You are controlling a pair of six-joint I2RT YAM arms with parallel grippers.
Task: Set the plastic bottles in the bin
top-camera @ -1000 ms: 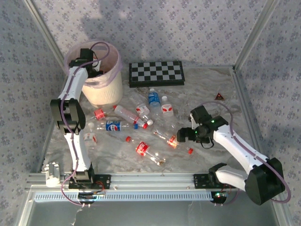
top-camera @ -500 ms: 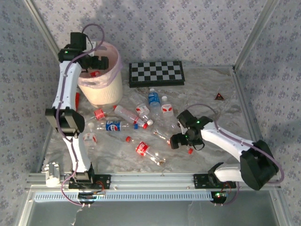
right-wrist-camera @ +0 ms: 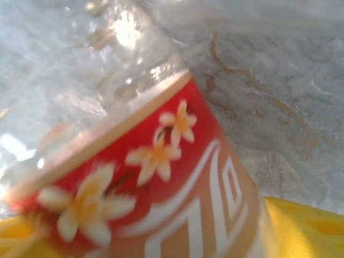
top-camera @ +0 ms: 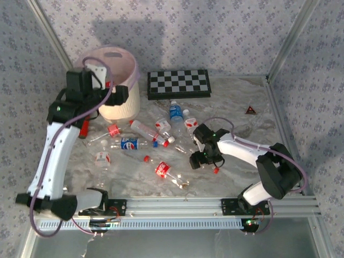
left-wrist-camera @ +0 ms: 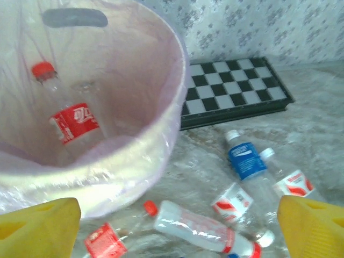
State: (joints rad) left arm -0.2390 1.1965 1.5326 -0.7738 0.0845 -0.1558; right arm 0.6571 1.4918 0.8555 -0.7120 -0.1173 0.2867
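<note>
The cream bin (top-camera: 122,108) with its pink liner stands at the back left. One red-labelled bottle (left-wrist-camera: 72,121) lies inside the bin (left-wrist-camera: 161,134). My left gripper (top-camera: 117,95) hangs at the bin's front rim; in the left wrist view the left gripper (left-wrist-camera: 177,228) is open and holds nothing. Several bottles lie scattered mid-table, among them a blue-labelled one (top-camera: 129,144) and a red-labelled one (top-camera: 163,170). My right gripper (top-camera: 199,157) is low on the table. In the right wrist view the right gripper (right-wrist-camera: 156,236) has a yellow finger against each side of a red flower-labelled bottle (right-wrist-camera: 161,177).
A chequered board (top-camera: 179,83) lies at the back, right of the bin. A red cylinder (top-camera: 85,128) lies left of the bottles. Red caps (top-camera: 145,158) sit on some of them. A small red triangle (top-camera: 251,109) sits at the right. Frame rails edge the table.
My left arm has drawn back from over the bin and swung up to its front. My right gripper slid left over the red flower-labelled bottle and its jaws narrowed around it.
</note>
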